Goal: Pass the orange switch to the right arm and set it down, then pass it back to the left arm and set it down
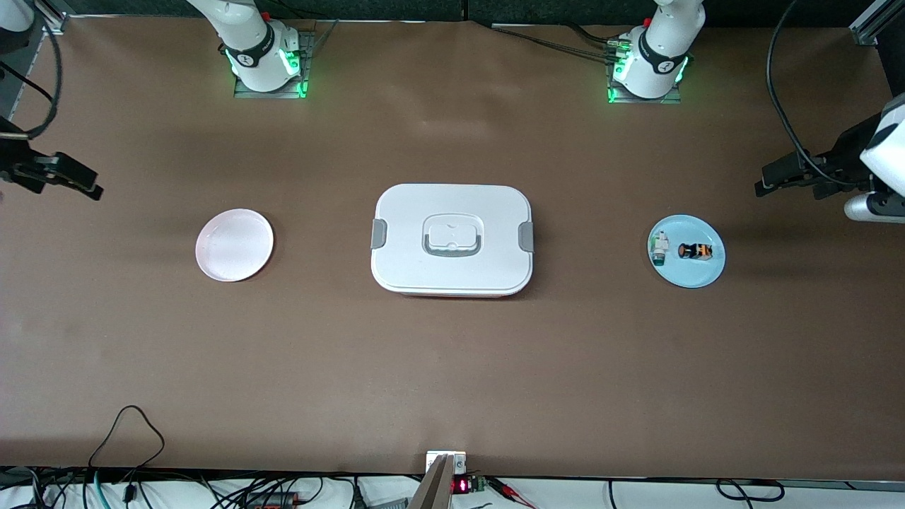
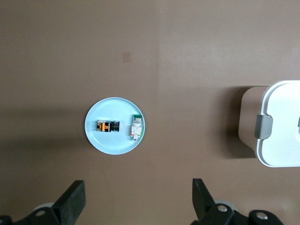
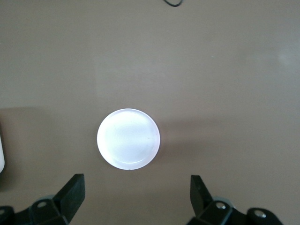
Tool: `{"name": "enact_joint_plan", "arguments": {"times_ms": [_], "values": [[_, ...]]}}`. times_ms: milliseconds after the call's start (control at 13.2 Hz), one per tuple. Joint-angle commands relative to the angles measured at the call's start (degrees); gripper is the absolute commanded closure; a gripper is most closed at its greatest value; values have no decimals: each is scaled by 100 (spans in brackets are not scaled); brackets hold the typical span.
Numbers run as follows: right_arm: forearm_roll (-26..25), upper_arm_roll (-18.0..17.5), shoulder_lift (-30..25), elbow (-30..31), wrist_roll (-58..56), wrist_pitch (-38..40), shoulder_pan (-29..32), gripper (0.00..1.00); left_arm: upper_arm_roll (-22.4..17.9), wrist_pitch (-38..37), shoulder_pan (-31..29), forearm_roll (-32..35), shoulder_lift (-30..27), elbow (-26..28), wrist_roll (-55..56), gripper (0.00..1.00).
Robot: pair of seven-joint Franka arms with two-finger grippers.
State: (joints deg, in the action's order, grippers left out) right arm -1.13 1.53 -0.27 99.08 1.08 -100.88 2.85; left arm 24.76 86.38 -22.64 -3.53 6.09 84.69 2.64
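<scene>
Two white arms (image 1: 254, 42) rise from round bases bolted to grey plates, each base ringed by a black band with a small round logo and lit green along its lower edge. A red dot marks each arm above the band. Black cables run to the bases. The left hand (image 1: 785, 177) and right hand (image 1: 71, 180) are black, with wedge-shaped fingers (image 2: 72, 199) on silver-screwed mounts.

Black-orange orange switch (image 1: 694, 251); blue plate (image 1: 713, 272); white box (image 1: 452, 205), grey latches; possibly pinkish plate (image 1: 235, 245)
</scene>
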Motion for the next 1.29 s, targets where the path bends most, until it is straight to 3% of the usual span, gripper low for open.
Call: {"name": "enact_joint_plan", "arguments": {"times_ms": [0,228,304,1214], "values": [[25,-232,115,-144,-91,59,234,0,-1021,-113,1046,-86,-240,65,79,0],[25,-214,80,-213,-196,216,234,0,-2034,-113,1927,-95,-266,109,-70,0],[25,-223,97,-284,-327,348,234,0,-2168,-104,2052,-95,-266,109,-245,0],[78,-223,71,-416,-126,543,190,0,-2107,-104,2044,-51,-231,56,-519,0]]}}
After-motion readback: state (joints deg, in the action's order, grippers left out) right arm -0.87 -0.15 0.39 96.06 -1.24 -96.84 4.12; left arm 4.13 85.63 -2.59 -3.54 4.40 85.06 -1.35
